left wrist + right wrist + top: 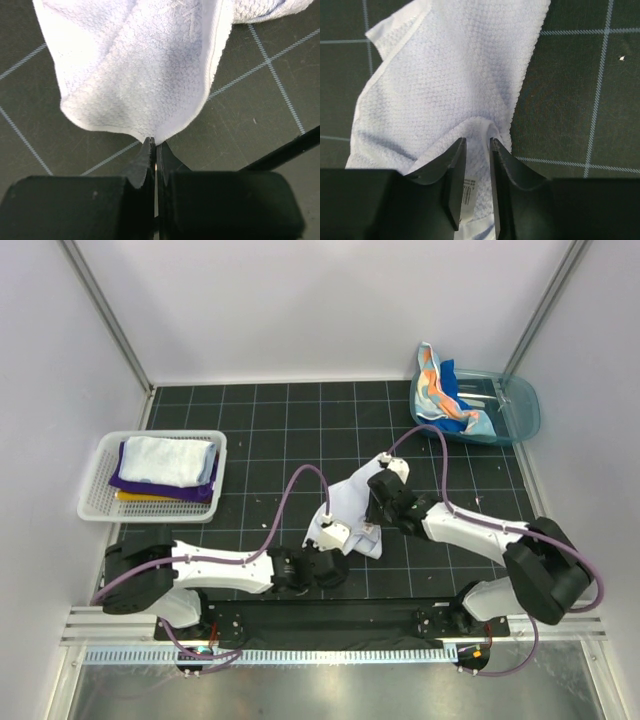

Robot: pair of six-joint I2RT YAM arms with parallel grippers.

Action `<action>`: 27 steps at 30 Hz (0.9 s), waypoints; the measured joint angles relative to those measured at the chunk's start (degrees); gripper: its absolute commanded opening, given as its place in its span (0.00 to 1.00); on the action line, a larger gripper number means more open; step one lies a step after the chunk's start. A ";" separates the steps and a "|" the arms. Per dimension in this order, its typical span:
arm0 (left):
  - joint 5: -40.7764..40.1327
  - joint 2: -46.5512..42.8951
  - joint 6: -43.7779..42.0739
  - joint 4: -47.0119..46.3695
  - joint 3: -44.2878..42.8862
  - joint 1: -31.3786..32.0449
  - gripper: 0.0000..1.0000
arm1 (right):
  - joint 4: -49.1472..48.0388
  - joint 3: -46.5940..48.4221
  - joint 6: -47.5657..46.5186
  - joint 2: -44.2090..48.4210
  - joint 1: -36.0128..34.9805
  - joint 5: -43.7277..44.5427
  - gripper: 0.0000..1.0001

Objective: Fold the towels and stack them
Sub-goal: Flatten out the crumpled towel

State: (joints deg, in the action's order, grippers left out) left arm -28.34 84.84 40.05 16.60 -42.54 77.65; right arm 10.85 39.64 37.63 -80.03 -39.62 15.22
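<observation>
The pale towel sits near the middle of the black grid mat, toward the near side, bunched into a rough peak between my two arms. The left gripper has its jaws pressed together with only a hairline slit, pinching the towel's lowest rounded corner right at the fingertips. The right gripper is nearly closed too, with a narrow, empty gap, the towel beneath and a small label showing through it that I can't read. The hemmed edge runs down the right side in the left wrist view, and along the upper left in the right wrist view. For room, there's plenty of bare mat behind the towel up to the back wall, and more off to both sides. The white mesh basket is well off to the left, holding a white towel on a purple towel on a yellow towel. The teal tub is at the back right with a spotted towel draped over its rim and a bright blue towel in it. Both wrist views cut the pale towel off at the top, the right wrist covers part of it from above, and I can't tell how much of it is off the mat.
</observation>
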 measured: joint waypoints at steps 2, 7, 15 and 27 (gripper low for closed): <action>-0.37 -0.85 0.04 0.79 -0.31 0.00 0.00 | 0.92 0.00 -0.37 2.51 0.00 -0.46 0.41; -0.39 -0.98 0.24 3.91 -2.64 -0.61 0.00 | 3.02 -0.04 -1.07 9.05 0.00 -1.57 0.48; 4.44 -0.98 -0.02 5.09 -5.68 -6.73 0.00 | 8.04 -1.90 -1.84 20.31 -0.02 -2.43 0.47; 12.39 -0.98 -1.81 6.05 -9.55 -15.45 0.00 | 7.82 -11.15 -1.55 26.25 -0.07 -2.99 0.41</action>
State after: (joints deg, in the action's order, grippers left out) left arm -15.94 83.85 38.24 22.65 -52.10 62.19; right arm 18.68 28.49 36.07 -53.78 -39.68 12.23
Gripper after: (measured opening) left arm 0.014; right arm 0.410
